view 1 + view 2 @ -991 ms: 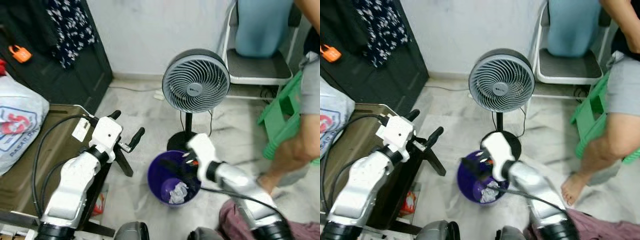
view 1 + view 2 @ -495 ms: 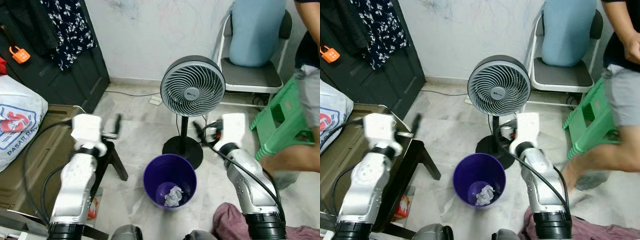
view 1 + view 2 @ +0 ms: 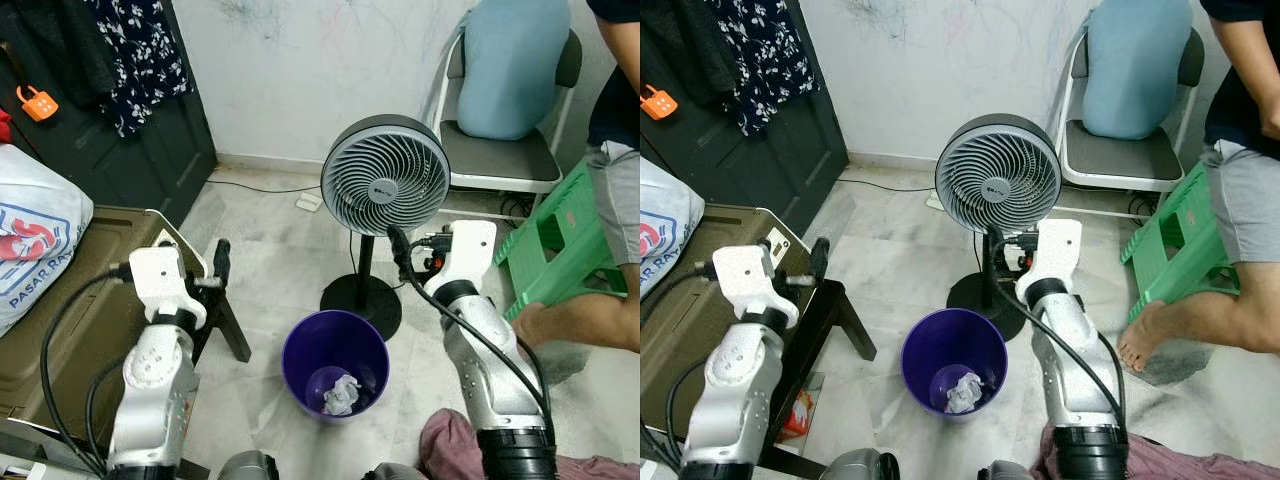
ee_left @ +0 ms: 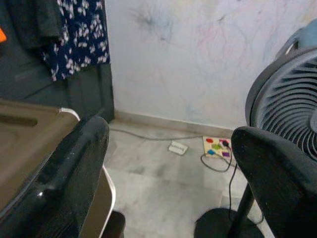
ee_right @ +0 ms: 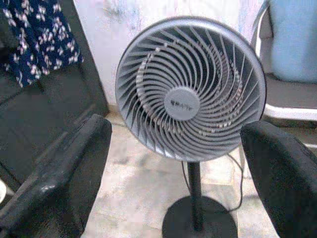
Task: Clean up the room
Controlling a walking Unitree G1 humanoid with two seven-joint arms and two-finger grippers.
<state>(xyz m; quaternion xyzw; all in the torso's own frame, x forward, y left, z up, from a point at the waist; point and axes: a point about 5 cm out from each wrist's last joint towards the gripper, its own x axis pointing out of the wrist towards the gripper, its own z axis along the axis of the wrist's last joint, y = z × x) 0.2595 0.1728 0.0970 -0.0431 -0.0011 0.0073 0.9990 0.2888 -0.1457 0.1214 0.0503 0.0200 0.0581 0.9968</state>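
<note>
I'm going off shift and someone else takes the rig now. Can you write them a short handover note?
Left tool: open, empty, raised beside the brown table.
Right tool: open, empty, raised facing the grey pedestal fan.
Done: crumpled white paper lies in the purple plastic bin on the floor between the arms.
Left: maroon cloth lies on the floor by the robot's right side; a person sits close on the right.

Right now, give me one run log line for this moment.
left gripper: open, raised, empty | right gripper: open, raised, facing fan | purple bin: on floor between arms, crumpled paper inside
</note>
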